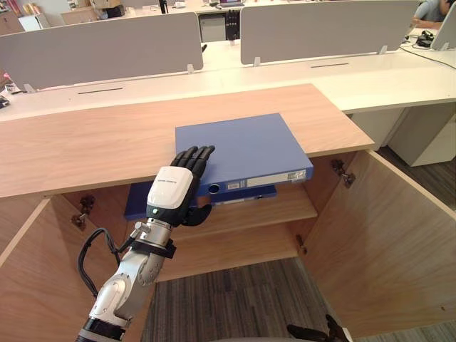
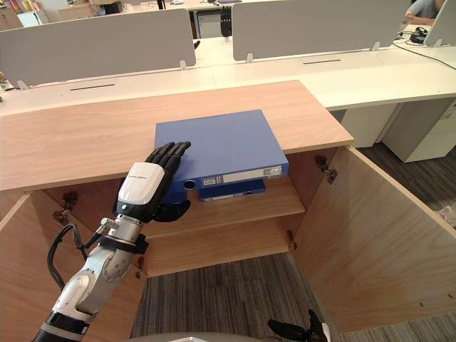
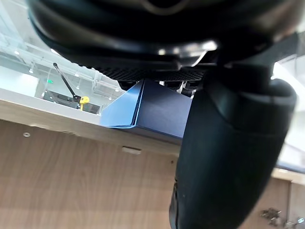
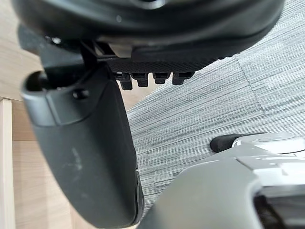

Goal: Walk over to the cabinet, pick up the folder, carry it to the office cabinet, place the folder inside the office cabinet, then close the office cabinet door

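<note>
A blue folder [image 1: 249, 146] lies flat on the wooden cabinet top [image 1: 92, 142], its spine overhanging the front edge. My left hand [image 1: 173, 189] straddles the folder's near left corner, fingers laid over the cover and thumb [image 3: 228, 157] tucked beneath; the left wrist view shows the folder [image 3: 157, 112] between them. Low by the carpet, my right hand [image 4: 90, 157] hangs with relaxed fingers and holds nothing.
Both cabinet doors stand open: the right door [image 1: 385, 242] swings far out, the left door [image 1: 21, 285] is beside my arm. A second blue folder [image 1: 139, 203] rests on the inner shelf [image 1: 285, 206]. Desks with grey dividers [image 1: 100, 46] stand behind; a person [image 1: 431, 11] sits far right.
</note>
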{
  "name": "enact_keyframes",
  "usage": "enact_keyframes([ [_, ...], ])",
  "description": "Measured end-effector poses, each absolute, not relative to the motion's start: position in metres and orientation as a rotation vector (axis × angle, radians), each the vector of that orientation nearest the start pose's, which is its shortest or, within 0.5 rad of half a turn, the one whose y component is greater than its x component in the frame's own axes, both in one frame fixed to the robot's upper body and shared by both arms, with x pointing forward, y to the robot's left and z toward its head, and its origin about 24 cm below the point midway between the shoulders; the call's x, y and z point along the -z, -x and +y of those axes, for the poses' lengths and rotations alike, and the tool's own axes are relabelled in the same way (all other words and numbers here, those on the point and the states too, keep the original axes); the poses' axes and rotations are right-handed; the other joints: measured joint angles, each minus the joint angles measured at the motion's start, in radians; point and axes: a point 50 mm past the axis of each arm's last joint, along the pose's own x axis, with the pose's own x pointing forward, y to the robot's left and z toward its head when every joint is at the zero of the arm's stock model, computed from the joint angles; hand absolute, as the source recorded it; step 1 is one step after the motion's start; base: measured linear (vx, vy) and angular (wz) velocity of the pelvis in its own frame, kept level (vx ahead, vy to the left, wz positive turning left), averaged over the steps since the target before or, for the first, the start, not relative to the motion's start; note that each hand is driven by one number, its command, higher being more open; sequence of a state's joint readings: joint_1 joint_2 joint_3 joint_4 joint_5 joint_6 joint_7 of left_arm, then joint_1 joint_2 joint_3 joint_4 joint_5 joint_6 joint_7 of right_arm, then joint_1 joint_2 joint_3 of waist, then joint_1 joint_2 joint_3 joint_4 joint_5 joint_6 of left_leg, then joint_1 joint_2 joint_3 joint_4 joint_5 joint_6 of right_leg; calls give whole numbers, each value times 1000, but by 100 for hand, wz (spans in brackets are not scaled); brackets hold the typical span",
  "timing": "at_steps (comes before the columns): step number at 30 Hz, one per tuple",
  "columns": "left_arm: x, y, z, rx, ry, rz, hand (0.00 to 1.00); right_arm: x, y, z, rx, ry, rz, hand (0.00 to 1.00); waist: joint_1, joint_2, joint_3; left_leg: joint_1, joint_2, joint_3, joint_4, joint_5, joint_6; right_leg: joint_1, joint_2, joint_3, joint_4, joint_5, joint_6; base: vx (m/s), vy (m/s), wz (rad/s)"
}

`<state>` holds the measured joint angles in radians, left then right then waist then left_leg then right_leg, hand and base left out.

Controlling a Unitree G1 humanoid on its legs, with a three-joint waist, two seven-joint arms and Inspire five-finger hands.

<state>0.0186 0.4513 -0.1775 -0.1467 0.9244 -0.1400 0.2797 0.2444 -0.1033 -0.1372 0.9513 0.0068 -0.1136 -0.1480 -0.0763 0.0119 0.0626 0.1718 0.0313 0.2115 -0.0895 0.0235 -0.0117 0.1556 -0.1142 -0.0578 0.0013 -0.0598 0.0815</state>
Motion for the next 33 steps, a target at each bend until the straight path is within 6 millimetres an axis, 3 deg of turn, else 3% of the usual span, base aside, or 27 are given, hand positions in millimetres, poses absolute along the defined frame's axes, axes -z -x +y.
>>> enact_keyframes([
  [9,-120,-251,169,-78,-1271,-615,0,150,-70,-218,342,104,998,100,-10,-6,-5,-4,0,24,-5,-1,0,-5,-1,24,-25,25,2,-46,-21,-9],
  [15,-124,-226,150,-41,-1109,-660,0,124,-111,-207,345,30,773,100,-12,-11,-9,-29,0,45,1,0,0,-44,1,49,-21,35,8,2,-21,-11],
  [17,-129,-211,141,-20,-1003,-685,0,99,-138,-201,335,-14,598,100,-16,-12,-9,-32,0,44,1,-1,1,-47,1,52,-16,35,8,12,-32,-5],
  [23,-147,-180,133,-8,-724,-735,0,23,-179,-186,310,-213,165,100,-6,-13,-8,-33,4,43,0,-4,3,-50,4,52,-13,37,9,-32,-40,0],
  [28,-164,-163,137,-28,-415,-778,0,-33,-193,-175,219,-387,-114,100,9,-12,-8,-38,3,40,0,-6,3,-53,3,49,-13,38,11,-33,-37,2],
  [29,-169,-160,141,-44,-314,-788,0,-53,-196,-169,167,-427,-205,100,11,-13,-8,-39,3,38,0,-5,4,-53,4,48,-13,38,11,-17,-45,4],
  [33,-169,-159,149,9,21,-738,0,-91,-205,-154,39,-528,-385,100,14,-13,-8,-39,3,32,0,-3,6,-50,3,41,-12,38,11,-15,-33,5],
])
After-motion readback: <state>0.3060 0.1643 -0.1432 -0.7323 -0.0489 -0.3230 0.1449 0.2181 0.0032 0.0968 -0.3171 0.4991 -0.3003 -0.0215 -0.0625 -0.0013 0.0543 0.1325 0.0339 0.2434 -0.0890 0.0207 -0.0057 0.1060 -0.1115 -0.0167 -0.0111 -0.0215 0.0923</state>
